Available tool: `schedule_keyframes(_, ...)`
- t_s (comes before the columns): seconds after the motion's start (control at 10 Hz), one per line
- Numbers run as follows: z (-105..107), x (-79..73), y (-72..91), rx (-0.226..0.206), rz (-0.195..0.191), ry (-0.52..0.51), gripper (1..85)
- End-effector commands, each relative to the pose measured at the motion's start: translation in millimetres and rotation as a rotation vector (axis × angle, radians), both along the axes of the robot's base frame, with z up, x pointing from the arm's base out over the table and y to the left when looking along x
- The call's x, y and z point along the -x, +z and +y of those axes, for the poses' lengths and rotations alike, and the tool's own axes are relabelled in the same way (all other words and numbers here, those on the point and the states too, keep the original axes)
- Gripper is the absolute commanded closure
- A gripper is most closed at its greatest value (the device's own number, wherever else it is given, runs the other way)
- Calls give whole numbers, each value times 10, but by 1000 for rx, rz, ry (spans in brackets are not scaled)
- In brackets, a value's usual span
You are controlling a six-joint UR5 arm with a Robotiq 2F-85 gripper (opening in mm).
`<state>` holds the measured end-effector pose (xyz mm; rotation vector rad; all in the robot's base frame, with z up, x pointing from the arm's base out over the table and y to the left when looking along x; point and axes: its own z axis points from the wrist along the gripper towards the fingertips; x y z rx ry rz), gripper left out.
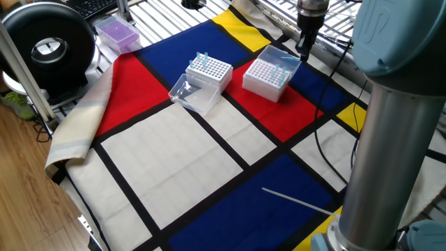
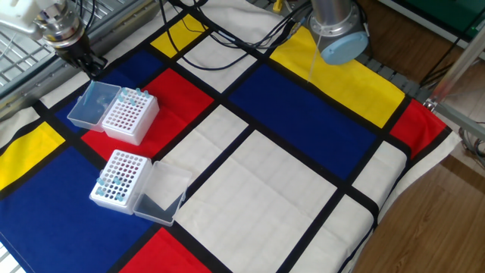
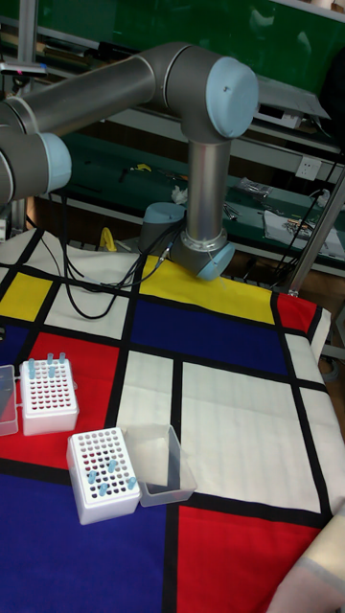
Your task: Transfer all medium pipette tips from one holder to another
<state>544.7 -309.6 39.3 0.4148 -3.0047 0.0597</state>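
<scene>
Two white perforated holders lie on the chequered cloth, each with its clear lid hinged open. The far holder [image 1: 265, 75] [image 2: 129, 117] [image 3: 48, 395] carries a few pale-blue medium pipette tips [image 2: 132, 95] [image 3: 46, 364] along one edge. The near holder [image 1: 209, 72] [image 2: 120, 176] [image 3: 103, 474] has several tips [image 2: 110, 186] scattered in its holes. My gripper [image 1: 304, 50] [image 2: 91, 68] hangs just beyond the far holder's open lid [image 2: 92, 105], close to its rim. Its dark fingers look narrow, and whether they touch the lid is unclear. It is out of the tall view.
A purple-topped box [image 1: 117, 33] and a black round device [image 1: 49, 45] sit off the cloth's far corner. Cables [image 2: 227, 38] cross the yellow and white patches. A thin white rod [image 1: 296, 199] sticks out from the arm above the cloth. The arm's base [image 2: 337, 38] stands at the cloth's edge.
</scene>
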Motion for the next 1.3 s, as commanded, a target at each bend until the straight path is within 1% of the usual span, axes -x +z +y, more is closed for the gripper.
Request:
schedule_keyframes(0.0, 46, -21, 34, -2, -8, -19, 843)
schedule_keyframes(0.2, 48, -20, 48, 0, -6, -21, 843)
schedule_keyframes(0.3, 95, 20, 52, -19, 9, -29, 843)
schedule_keyframes(0.4, 103, 74, 59, -25, 29, -21, 843)
schedule_keyframes(0.5, 123, 94, 60, -34, 36, -16, 843)
schedule_keyframes(0.6, 109, 111, 64, -32, 42, -7, 843)
schedule_keyframes(0.7, 48, 129, 70, -13, 49, 8, 843)
schedule_keyframes(0.9, -58, 141, 74, 11, 53, 36, 843)
schedule_keyframes(1.2, -69, 145, 58, 4, 53, 41, 843)
